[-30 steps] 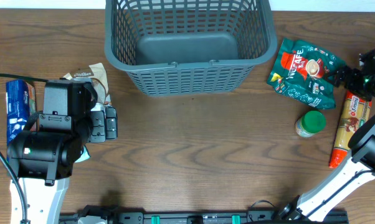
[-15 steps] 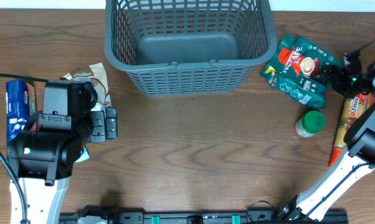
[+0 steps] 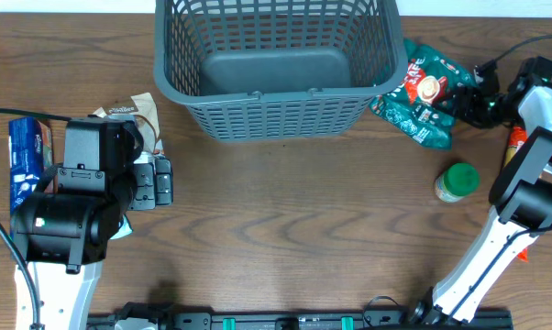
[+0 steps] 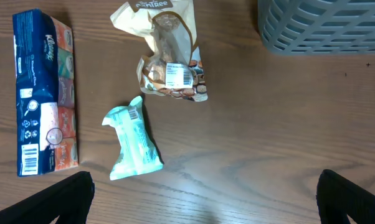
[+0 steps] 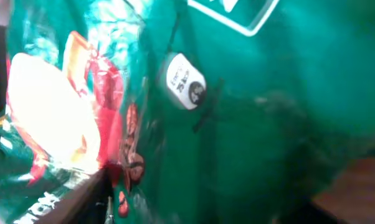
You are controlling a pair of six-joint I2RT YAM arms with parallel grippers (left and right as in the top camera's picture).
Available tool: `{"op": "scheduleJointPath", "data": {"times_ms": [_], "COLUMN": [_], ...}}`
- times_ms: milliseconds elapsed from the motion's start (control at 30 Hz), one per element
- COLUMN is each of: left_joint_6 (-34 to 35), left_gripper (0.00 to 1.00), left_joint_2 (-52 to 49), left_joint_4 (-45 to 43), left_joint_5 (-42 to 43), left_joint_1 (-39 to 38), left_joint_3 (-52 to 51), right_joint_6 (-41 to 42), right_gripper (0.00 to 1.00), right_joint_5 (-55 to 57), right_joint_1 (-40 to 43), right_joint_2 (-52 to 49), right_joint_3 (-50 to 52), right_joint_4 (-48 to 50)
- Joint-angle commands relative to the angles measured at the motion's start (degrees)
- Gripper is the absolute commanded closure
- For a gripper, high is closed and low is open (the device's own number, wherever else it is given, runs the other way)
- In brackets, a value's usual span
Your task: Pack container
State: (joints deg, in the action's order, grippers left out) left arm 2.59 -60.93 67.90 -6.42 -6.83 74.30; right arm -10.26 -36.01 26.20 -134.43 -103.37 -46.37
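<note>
One stiff, likely light container (image 3: 276,117) sat far centre, best held by its thick rim, while the right gripper (image 3: 479,98) pinched a soft green pouch (image 3: 421,92) just right of it and the left gripper (image 3: 163,181) hung spread.

Container (image 3: 276,115) far rim cut off (top edge); green packet (image 5: 287,93) blurred.

Matt grey plastic on the container (image 3: 276,115). Brown wood grain with a soft sheen on the table (image 3: 303,229). Glossy, wrinkled foil on the green coffee pouch (image 3: 423,96). Shiny plastic film around the tissue pack (image 4: 41,93); crumpled pale paper on the snack bag (image 4: 166,53).
</note>
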Motion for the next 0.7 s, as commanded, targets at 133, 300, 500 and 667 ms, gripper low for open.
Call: {"op": "scheduleJointPath", "data": {"times_ms": [133,300,500,667], "left_joint_6": [0.1,0.1,0.1,0.1], "left_gripper": [0.01,0.01,0.01,0.01], "left_joint_2": [0.0,0.0,0.0,0.0], "left_joint_4": [0.2,0.2,0.2,0.2], "left_joint_5": [-0.2,-0.2,-0.3,-0.3], "left_joint_1": [0.3,0.3,0.3,0.3], "left_joint_3": [0.3,0.3,0.3,0.3], "right_joint_6": [1.0,1.6,4.7,4.7], "right_gripper": [0.99,0.99,0.99,0.99], "right_joint_5": [3.5,3.7,6.4,12.0], "right_joint_1": [-1.2,-1.0,-0.6,-0.7], "right_joint_2": [-2.7,-2.7,-2.2,3.4], "right_joint_3": [0.9,0.9,-0.6,-1.2], "right_joint_4": [0.1,-0.1,-3.8,-6.6]}}
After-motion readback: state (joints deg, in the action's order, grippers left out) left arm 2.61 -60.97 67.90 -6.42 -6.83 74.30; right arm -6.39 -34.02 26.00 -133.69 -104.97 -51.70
